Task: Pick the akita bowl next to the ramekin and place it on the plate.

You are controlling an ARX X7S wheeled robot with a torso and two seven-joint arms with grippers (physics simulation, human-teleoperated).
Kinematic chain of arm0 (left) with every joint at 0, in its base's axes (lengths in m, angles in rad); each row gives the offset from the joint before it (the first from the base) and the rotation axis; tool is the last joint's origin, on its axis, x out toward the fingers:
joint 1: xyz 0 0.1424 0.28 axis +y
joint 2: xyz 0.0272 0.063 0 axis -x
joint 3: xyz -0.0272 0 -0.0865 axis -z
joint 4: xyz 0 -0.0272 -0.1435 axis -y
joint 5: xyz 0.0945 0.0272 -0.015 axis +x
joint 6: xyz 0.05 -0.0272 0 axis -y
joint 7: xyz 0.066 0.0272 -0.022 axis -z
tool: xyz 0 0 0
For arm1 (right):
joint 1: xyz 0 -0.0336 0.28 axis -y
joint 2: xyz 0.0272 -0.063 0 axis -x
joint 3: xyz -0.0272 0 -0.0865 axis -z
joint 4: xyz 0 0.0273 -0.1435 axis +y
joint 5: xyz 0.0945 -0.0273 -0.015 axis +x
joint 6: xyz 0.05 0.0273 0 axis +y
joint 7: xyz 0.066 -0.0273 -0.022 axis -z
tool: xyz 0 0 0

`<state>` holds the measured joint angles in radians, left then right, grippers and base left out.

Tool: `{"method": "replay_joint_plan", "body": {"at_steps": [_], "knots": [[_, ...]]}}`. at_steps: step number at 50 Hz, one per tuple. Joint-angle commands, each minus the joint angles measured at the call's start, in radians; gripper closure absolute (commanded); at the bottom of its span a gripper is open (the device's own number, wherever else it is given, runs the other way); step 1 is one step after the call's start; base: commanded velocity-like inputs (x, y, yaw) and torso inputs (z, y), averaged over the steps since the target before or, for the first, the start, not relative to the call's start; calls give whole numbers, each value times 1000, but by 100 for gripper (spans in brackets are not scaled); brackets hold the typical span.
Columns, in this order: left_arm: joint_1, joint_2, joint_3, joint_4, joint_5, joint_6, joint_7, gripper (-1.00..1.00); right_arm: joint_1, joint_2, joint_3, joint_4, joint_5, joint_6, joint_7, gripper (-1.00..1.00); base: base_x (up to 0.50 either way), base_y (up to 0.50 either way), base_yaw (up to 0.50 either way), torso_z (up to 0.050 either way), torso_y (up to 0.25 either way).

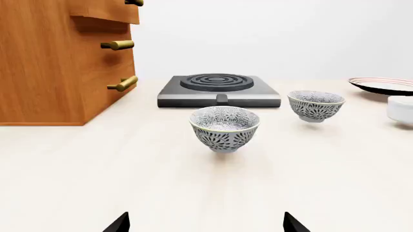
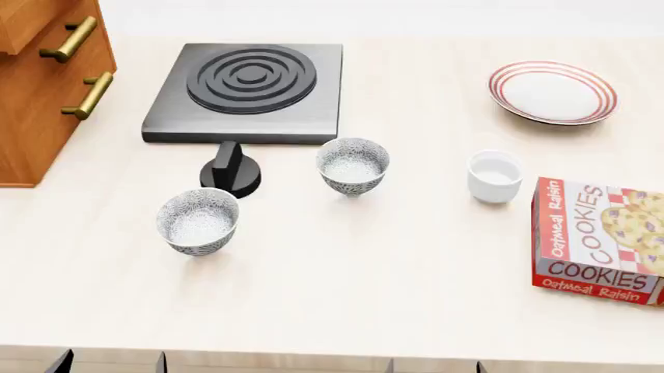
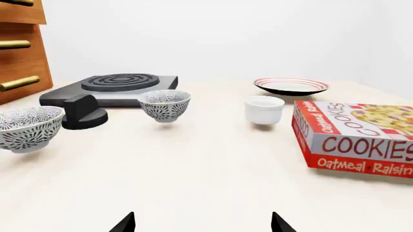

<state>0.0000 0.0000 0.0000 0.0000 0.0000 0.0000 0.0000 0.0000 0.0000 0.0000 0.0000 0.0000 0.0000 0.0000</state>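
Note:
Two alike patterned bowls stand on the pale counter. The akita bowl (image 2: pixel 353 165) (image 3: pixel 165 105) (image 1: pixel 316 105) is the one beside the white ramekin (image 2: pixel 494 176) (image 3: pixel 264 110) (image 1: pixel 400 108), upright and empty. The red-ringed plate (image 2: pixel 553 92) (image 3: pixel 291 86) (image 1: pixel 384 85) lies at the far right, bare. My left gripper (image 1: pixel 206 224) is open over the counter's near side, facing the other bowl (image 1: pixel 225 128) (image 2: pixel 198 221). My right gripper (image 3: pixel 203 223) is open too, well short of the akita bowl. Both hold nothing.
A black hotplate (image 2: pixel 249 89) sits at the back with its knob (image 2: pixel 232 169) between the two bowls. A wooden drawer cabinet (image 2: pixel 42 78) stands at far left. A red cookie box (image 2: pixel 602 237) (image 3: pixel 358 140) lies right of the ramekin.

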Motion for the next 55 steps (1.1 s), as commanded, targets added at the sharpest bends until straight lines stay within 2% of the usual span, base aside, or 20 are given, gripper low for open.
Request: {"method": "replay_joint_plan", "body": {"at_steps": [1,13,14,15,16,20,24,28,44,55], "knots": [[-13,-15,18,-18,-11,2,-25,-100,0,16,-13,-6,25,-8,18,-100,0,0,0,0,0],[-18,-48,57,-30,-30,3,-68,-100,-1,52,-56,-13,43,-7,58,-100,0,0,0,0,0],[-448,-17,460,-1308,-225,476,-185,-100,122,38,-77,517,16,-325,99,-100,0,0,0,0,0],[-15,-10,11,-25,6,3,-23,-100,-2,11,-9,-12,5,-6,11,-100,0,0,0,0,0],[-14,-16,9,48,-20,-62,-26,-100,-1,15,-10,-63,21,32,20,-100,0,0,0,0,0],[6,-39,12,255,-29,-94,-52,-100,1,41,-40,-293,-7,190,50,-100,0,0,0,0,0],[5,-56,21,456,-37,-210,-64,-100,6,61,-67,-477,-53,306,70,-100,0,0,0,0,0],[9,-68,22,589,-48,-261,-76,-100,16,72,-80,-578,-63,386,74,-100,0,0,0,0,0],[10,-107,-28,849,-122,-348,-110,-100,28,108,-122,-823,-125,492,112,-100,0,0,0,0,0],[9,-127,-56,927,-189,-384,-123,-100,20,123,-117,-861,-122,486,135,-100,0,0,0,0,0]]}}
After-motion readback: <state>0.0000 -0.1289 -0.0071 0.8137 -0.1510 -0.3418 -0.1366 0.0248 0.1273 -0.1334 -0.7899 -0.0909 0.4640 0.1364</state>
